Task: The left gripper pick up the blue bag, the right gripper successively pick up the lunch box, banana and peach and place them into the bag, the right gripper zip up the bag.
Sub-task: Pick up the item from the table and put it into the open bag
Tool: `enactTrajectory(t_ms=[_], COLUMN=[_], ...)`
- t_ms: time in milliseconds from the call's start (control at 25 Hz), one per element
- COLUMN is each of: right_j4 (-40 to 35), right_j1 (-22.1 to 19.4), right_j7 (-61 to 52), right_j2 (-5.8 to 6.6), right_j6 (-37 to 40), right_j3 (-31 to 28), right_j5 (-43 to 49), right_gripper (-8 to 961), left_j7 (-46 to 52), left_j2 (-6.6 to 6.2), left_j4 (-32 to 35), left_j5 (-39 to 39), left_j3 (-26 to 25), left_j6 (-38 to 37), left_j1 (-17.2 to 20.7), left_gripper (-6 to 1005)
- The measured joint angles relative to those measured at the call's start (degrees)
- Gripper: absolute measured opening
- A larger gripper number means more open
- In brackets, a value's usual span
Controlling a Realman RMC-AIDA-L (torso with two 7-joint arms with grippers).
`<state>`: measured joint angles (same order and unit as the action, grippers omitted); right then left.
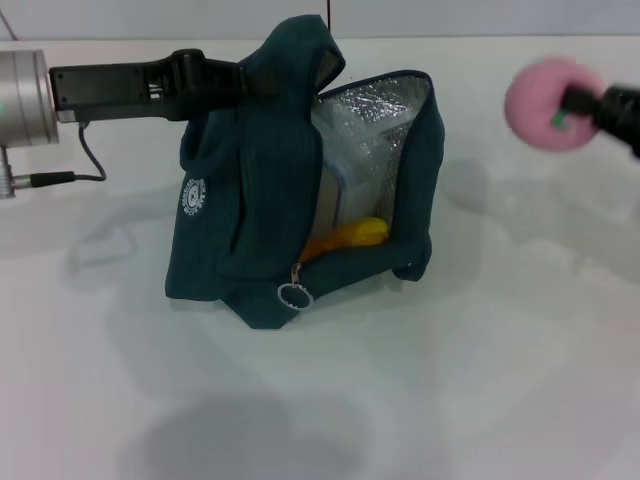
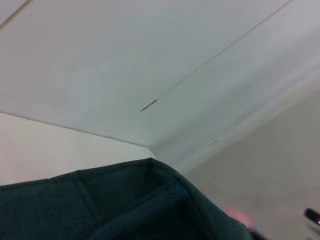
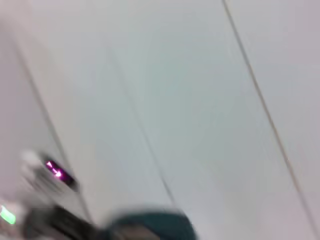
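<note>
The blue bag (image 1: 255,190) stands on the white table, its flap open and silver lining showing. My left gripper (image 1: 250,78) is shut on the bag's top fabric, holding it up. Inside the bag stands the clear lunch box (image 1: 345,185) with the banana (image 1: 345,238) lying at its foot. At the right of the head view, in the air beside the bag, my right gripper (image 1: 575,105) is shut on the pink peach (image 1: 545,103). The left wrist view shows the bag's dark teal rim (image 2: 150,200) and a pink blur of the peach (image 2: 240,216).
The bag's ring zip pull (image 1: 294,296) hangs at the front bottom corner. A black cable (image 1: 85,150) trails from the left arm's silver wrist (image 1: 22,85). White table (image 1: 400,400) spreads around the bag.
</note>
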<state>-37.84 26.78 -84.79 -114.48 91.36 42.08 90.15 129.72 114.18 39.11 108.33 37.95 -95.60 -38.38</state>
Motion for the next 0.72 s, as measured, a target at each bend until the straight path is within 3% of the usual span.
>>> enactTrajectory(t_ms=[120, 280, 400, 600, 720], right_j4=[0.1, 2.8, 5.4, 6.6, 6.7], right_j1=[1.0, 5.6, 9.0, 13.6, 14.7], right_j7=[0.3, 0.1, 0.3, -0.5, -1.2], right_j2=[-0.42, -0.94, -0.95, -1.09, -1.22], right_j6=[6.0, 7.6, 5.1, -5.3, -7.3], right_j3=[0.4, 5.3, 10.4, 22.5, 24.7], right_j5=[-4.3, -4.7, -4.8, -4.7, -4.7], right_gripper=[115, 81, 35, 41, 44], left_j7=[0.0, -0.3, -0.7, -0.9, -0.9], left_j2=[0.05, -0.16, -0.29, -0.3, -0.34], left_j4=[-0.2, -1.3, -1.6, -1.7, -1.7], left_j5=[0.0, -0.3, -0.9, -1.1, -1.1], left_j3=[0.0, -0.1, -0.1, -0.1, 0.0], left_j6=[0.0, 0.0, 0.0, 0.0, 0.0], left_j1=[0.2, 0.0, 0.1, 0.1, 0.1], left_gripper=[33, 33, 33, 34, 34])
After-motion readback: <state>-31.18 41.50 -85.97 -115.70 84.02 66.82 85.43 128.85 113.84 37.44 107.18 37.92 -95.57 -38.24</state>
